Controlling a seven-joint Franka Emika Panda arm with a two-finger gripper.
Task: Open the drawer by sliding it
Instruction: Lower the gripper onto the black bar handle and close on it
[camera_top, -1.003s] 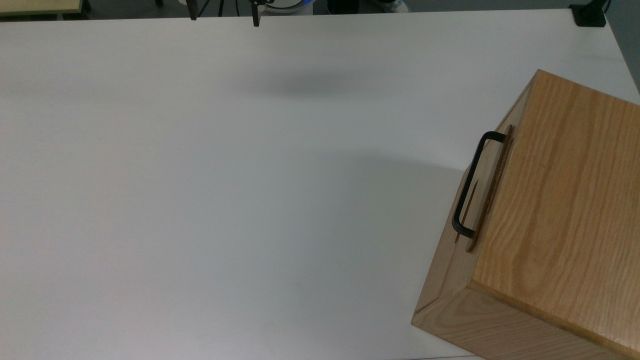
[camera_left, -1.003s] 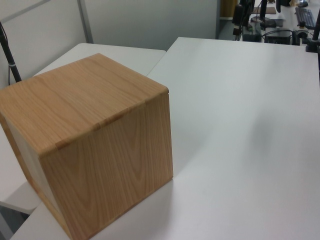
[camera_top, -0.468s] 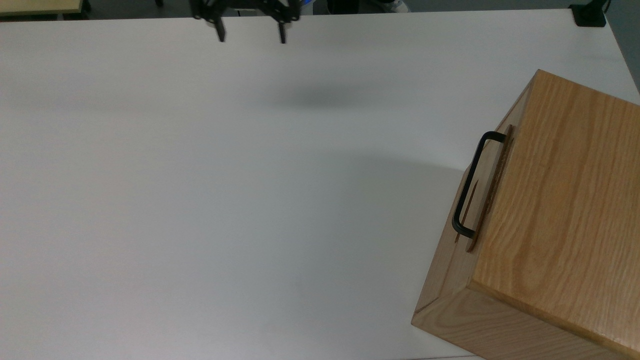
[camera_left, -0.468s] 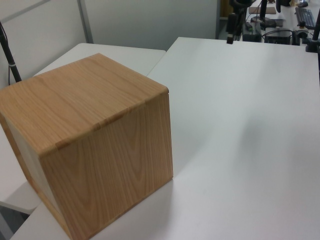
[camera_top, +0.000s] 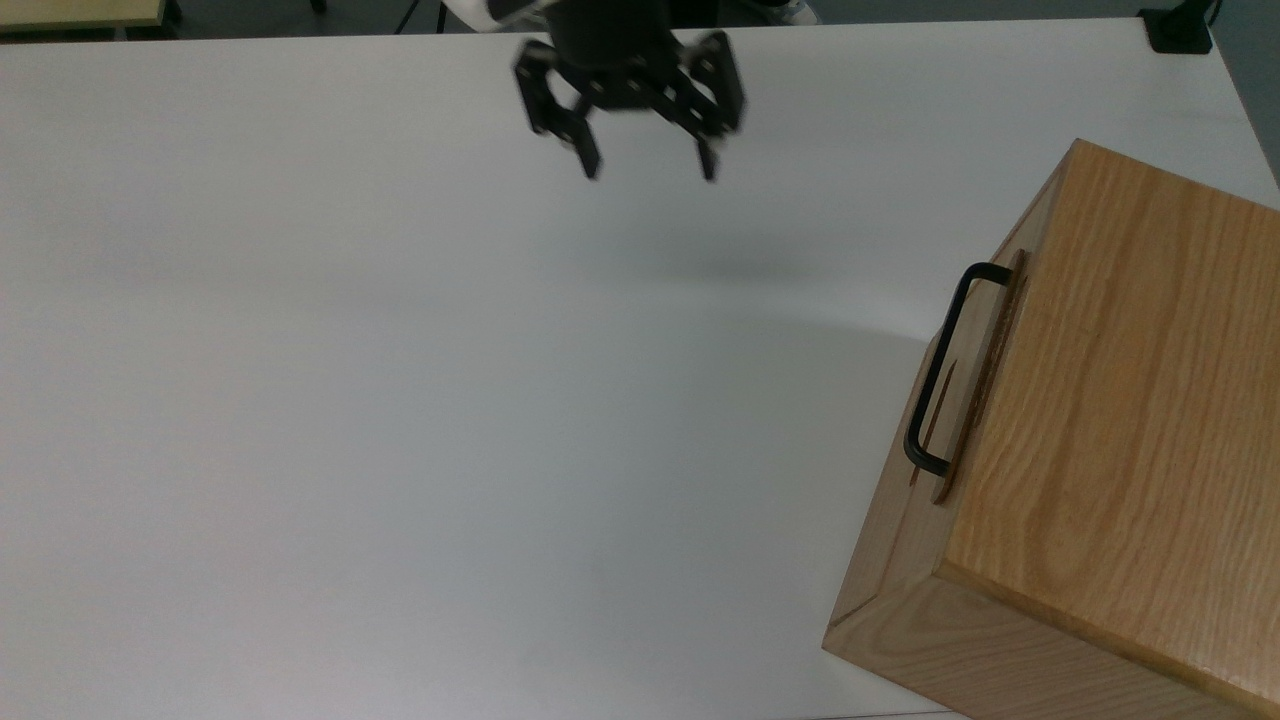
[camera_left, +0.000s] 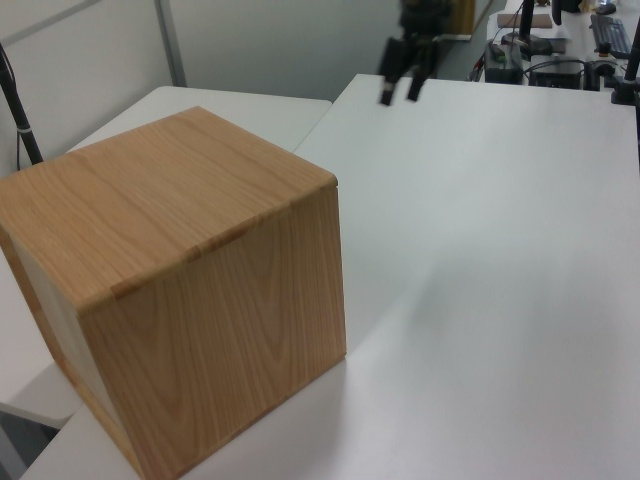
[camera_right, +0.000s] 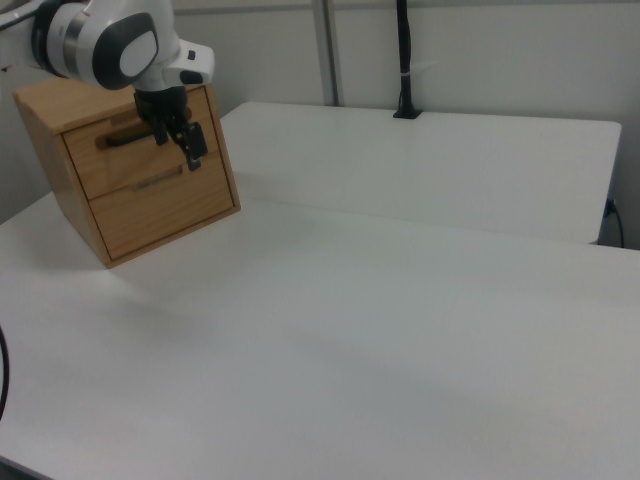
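The drawer (camera_right: 112, 158) is the upper one in an oak-grain cabinet (camera_top: 1120, 400), pushed in, with a black bar handle (camera_top: 938, 362) on its flat front. In the top view the cabinet stands at the right edge of the white table. My gripper (camera_top: 650, 172) hangs open above the table's far middle, well to the top view's left of the handle, holding nothing. In the left view the gripper (camera_left: 398, 97) floats beyond the cabinet (camera_left: 180, 300), whose drawer side is hidden. In the right view the gripper (camera_right: 190, 150) overlaps the cabinet front beside the handle (camera_right: 125, 138).
A lower drawer (camera_right: 165, 205) with a wooden pull sits under the upper one. The white table (camera_top: 400, 400) spreads wide to the top view's left of the cabinet. A black pole (camera_right: 403, 60) stands at a second table's far edge. A black clamp (camera_top: 1180, 30) sits at the top view's far right corner.
My gripper has come in from the table's far edge, moving toward the top view's lower right, and stays open. The cabinet and drawer have not moved.
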